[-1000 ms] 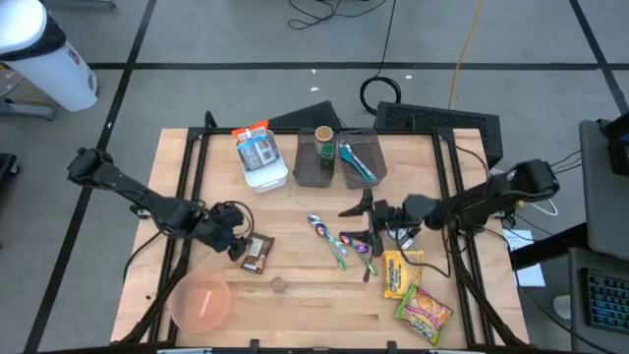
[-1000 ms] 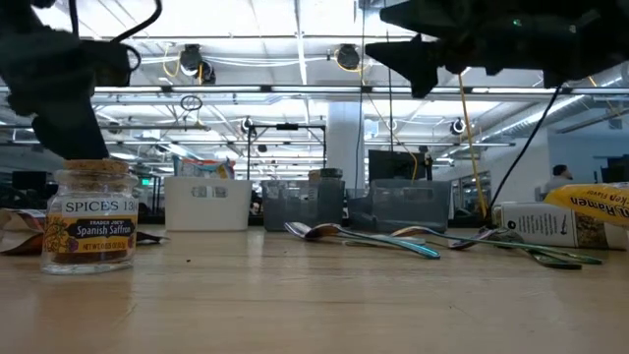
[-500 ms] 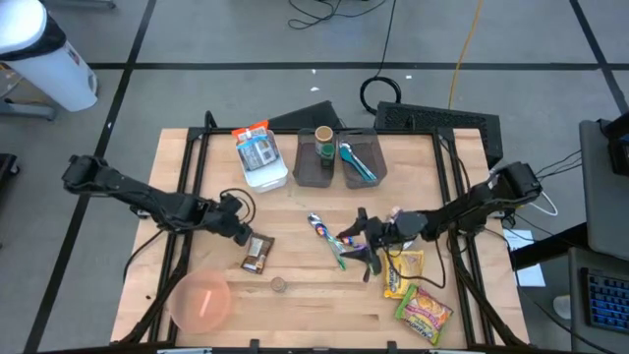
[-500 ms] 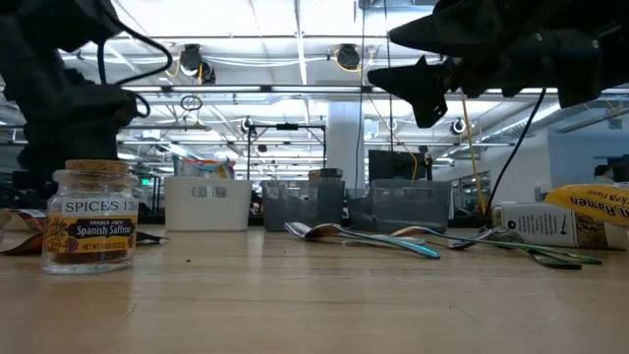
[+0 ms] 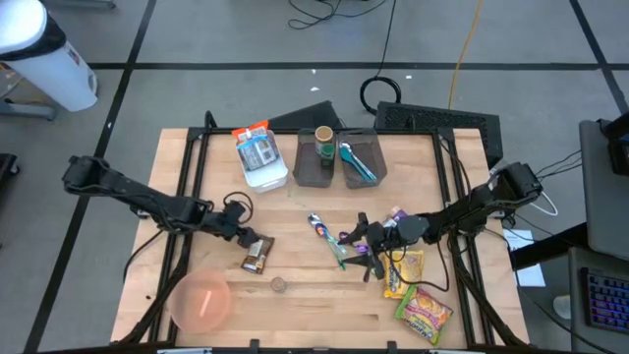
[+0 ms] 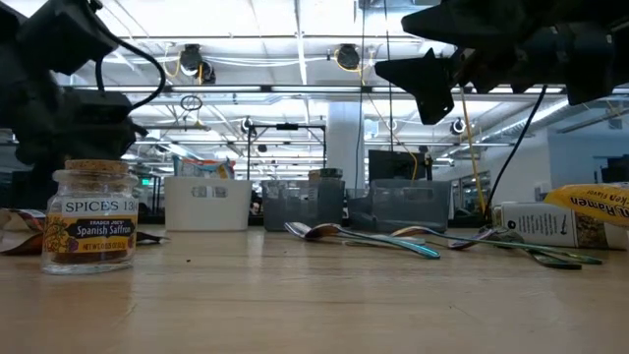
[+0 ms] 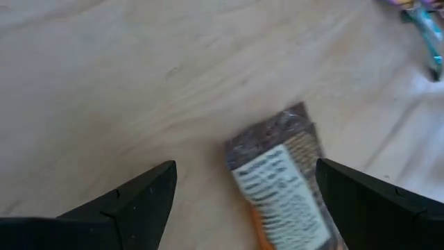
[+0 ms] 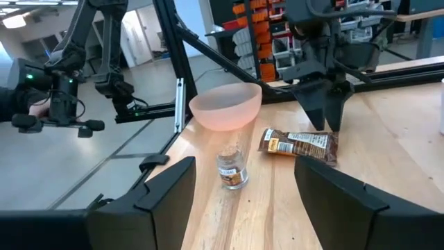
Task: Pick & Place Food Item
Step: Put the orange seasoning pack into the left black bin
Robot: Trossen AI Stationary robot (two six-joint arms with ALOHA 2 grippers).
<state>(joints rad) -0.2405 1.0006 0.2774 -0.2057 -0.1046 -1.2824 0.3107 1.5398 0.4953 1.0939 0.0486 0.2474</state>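
We have picked nothing yet: our left fingers hover wide open above the snack bar, which lies flat on the tabletop; our right fingers hang open, empty.

Left gripper open wide, both dark fingers at the frame's lower edge w/ a broad gap. Betw. them lies a snack bar in brown wrapper w/ white label and an orange strip, flat on the light wood tabletop, not touched by either finger. Blurred utensil handle, teal and purple, near the corner, well apart from the bar.
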